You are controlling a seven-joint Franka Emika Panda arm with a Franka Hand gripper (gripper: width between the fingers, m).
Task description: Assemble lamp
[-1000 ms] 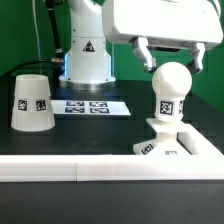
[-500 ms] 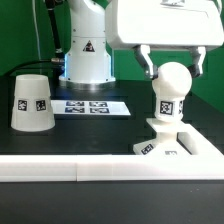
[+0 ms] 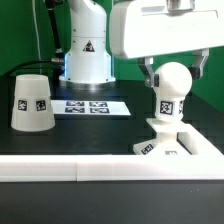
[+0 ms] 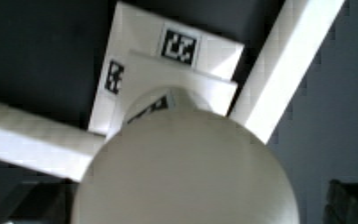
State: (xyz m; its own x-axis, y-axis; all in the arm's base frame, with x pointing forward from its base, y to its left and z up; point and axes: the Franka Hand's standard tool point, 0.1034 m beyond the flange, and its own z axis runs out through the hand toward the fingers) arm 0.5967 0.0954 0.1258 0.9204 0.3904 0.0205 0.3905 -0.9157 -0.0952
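Note:
The white bulb (image 3: 171, 88) stands upright on the flat stepped base (image 3: 160, 148) at the exterior view's right. My gripper (image 3: 174, 70) is open, with one finger on each side of the bulb's rounded top and small gaps to it. In the wrist view the bulb (image 4: 194, 160) fills the near part of the picture, the base (image 4: 158, 60) with its markers lies beyond it, and my dark fingers (image 4: 30, 205) show at the edges. The tapered shade (image 3: 31, 102) stands mouth down at the exterior view's left, apart from the gripper.
The marker board (image 3: 90, 106) lies flat between the shade and the bulb, in front of the arm's white pedestal (image 3: 86, 55). A white rail (image 3: 60, 168) runs along the table's front edge and bounds the base at the right (image 4: 282, 70).
My gripper has come down from above the bulb, so its fingers now stand beside the bulb's top. The bulb, base and shade have not moved.

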